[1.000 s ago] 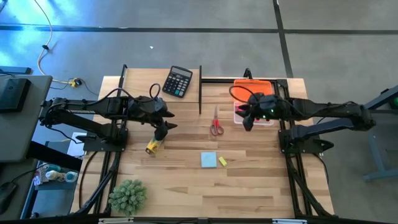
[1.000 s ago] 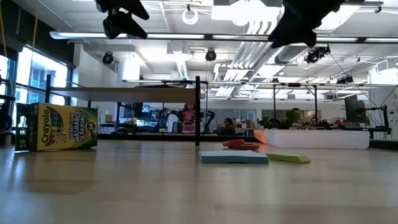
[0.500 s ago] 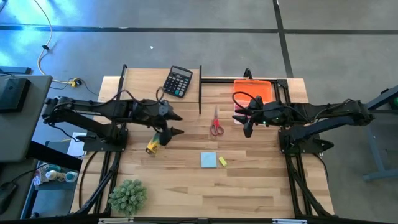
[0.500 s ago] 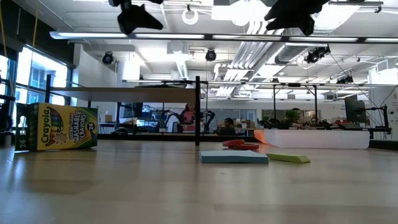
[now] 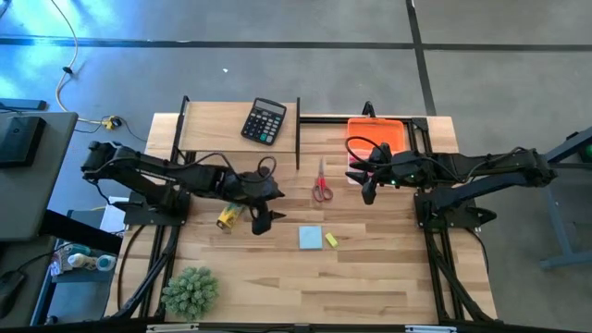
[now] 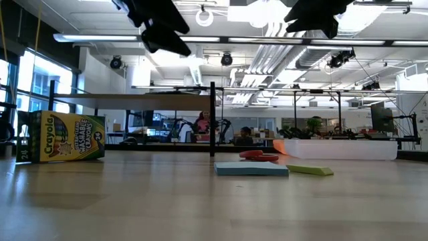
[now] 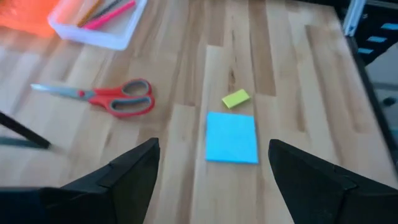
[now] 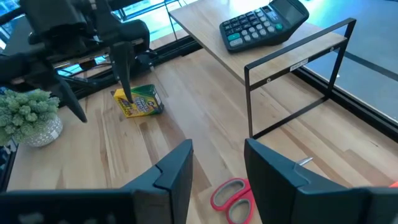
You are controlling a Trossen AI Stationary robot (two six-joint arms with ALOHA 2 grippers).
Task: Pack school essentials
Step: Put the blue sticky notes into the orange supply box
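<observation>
Stationery for school lies spread over the wooden desk [image 5: 277, 268], and places here are given relative to the blue note pad [image 5: 311, 238] near the desk's middle. Far to the pad's left and nearer the front edge stands a spiky green plant [image 5: 191, 290]. Left of the pad, and a little farther back, lies the yellow-green crayon box [image 5: 228, 216]; in the low view it stands on edge with its printed face showing. Between the box and the pad hangs the left gripper [image 5: 262, 220], raised above the desk with its fingers apart and empty; its wrist camera looks down on the pad, the block and the scissors. Well behind the pad, on a raised shelf, rests a black calculator [image 5: 265, 121]. Just beside the pad's right edge sits the small yellow block [image 5: 331, 240], close but apart from it. Behind the pad, slightly right, lie the red-handled scissors [image 5: 321, 185], blades pointing away from the pad. Farther right and back sits a clear tray [image 5: 355, 176] with an orange lid [image 5: 373, 134] behind it; the left wrist view shows a pink pen [image 7: 114, 14] and thin pencils [image 7: 97, 7] inside. The right gripper [image 5: 368, 183] hovers at the tray's near left corner, fingers slightly apart, holding nothing.
</observation>
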